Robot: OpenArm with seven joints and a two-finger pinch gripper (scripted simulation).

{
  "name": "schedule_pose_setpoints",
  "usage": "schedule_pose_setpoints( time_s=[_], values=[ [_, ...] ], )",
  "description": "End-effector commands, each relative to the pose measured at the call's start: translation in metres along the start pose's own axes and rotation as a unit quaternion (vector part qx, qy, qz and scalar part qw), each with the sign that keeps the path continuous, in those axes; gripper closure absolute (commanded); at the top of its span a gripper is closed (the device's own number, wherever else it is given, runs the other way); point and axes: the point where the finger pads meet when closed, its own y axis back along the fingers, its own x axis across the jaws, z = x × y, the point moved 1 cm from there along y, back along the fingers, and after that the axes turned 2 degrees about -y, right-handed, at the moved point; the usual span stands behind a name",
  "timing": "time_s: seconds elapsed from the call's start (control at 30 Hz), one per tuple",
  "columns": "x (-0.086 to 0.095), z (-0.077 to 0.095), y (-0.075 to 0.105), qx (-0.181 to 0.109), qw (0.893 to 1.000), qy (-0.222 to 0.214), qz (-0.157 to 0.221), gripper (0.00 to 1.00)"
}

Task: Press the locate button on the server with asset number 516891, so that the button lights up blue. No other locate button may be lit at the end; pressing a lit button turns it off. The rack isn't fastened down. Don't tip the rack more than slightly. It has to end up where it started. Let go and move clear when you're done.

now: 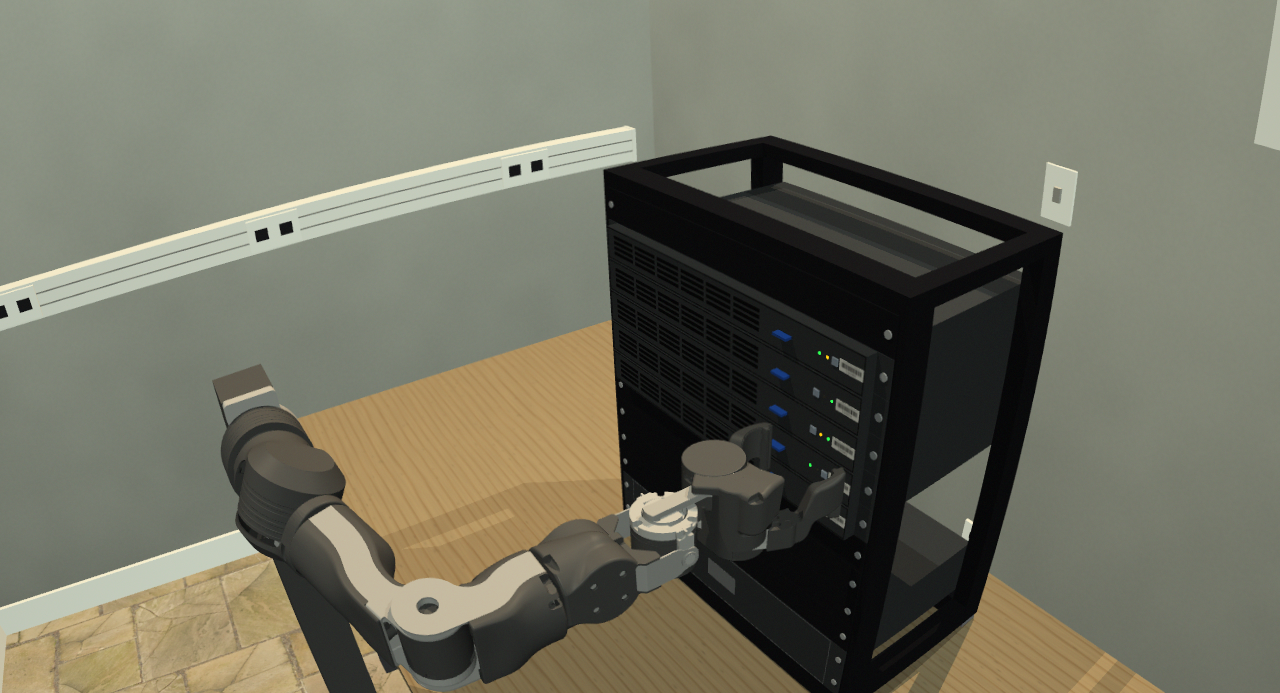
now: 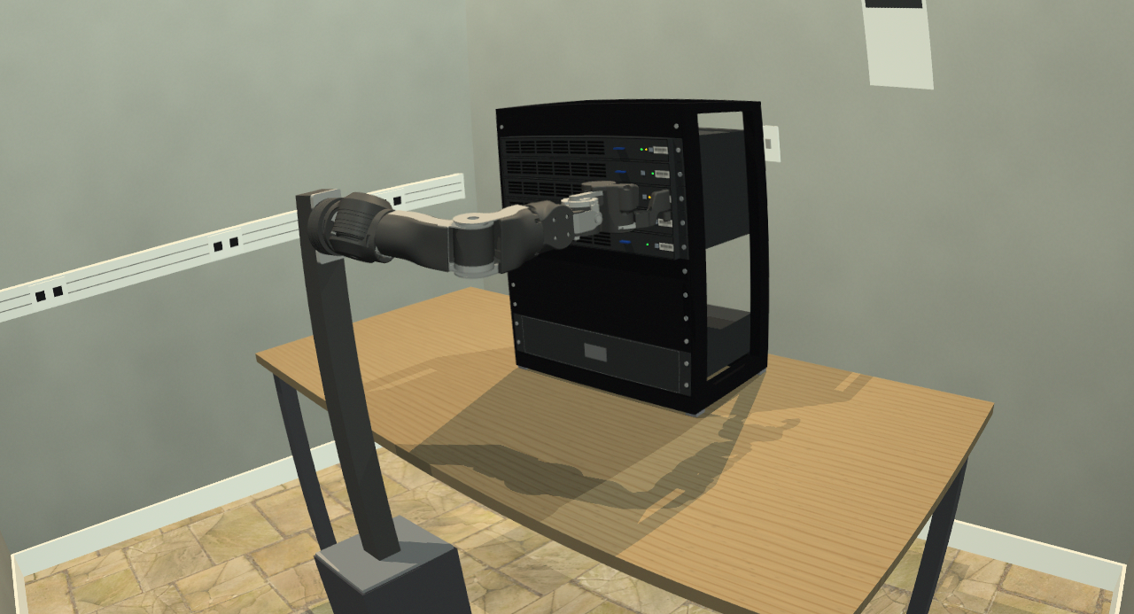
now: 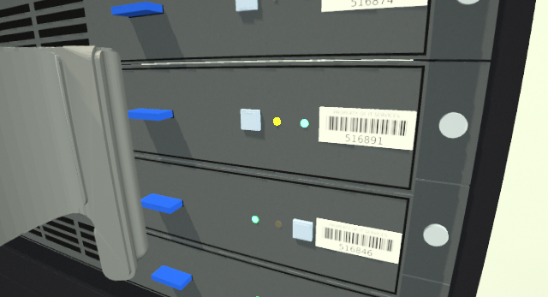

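At the wrist view's centre sits the server labelled 516891 [image 3: 367, 127], its pale locate button [image 3: 250, 119] unlit (a yellow light beside it). The gripper [image 1: 792, 474] hovers before the rack [image 1: 904, 286], fingers released, holding nothing.

Wrist view: one claw finger [image 3: 64, 160] cut off at left edge, other finger out of frame. Top view: claw [image 1: 792, 474] hides the server fronts behind it; labels [image 1: 851, 368] above the claw too small to read.
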Motion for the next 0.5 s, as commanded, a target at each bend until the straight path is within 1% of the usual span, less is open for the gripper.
schedule_pose_setpoints(
  time_s=[0.0,0.03,0.3,0.47],
  values=[
    [0.001,-0.002,0.0,0.005,1.0,-0.005,0.005,0.4],
    [0.001,-0.002,0.0,0.005,1.0,-0.005,0.005,0.4],
    [0.001,-0.002,0.019,0.005,1.0,-0.005,0.005,0.4],
    [0.001,-0.002,0.025,0.005,1.0,-0.005,0.005,0.4]
  ],
)
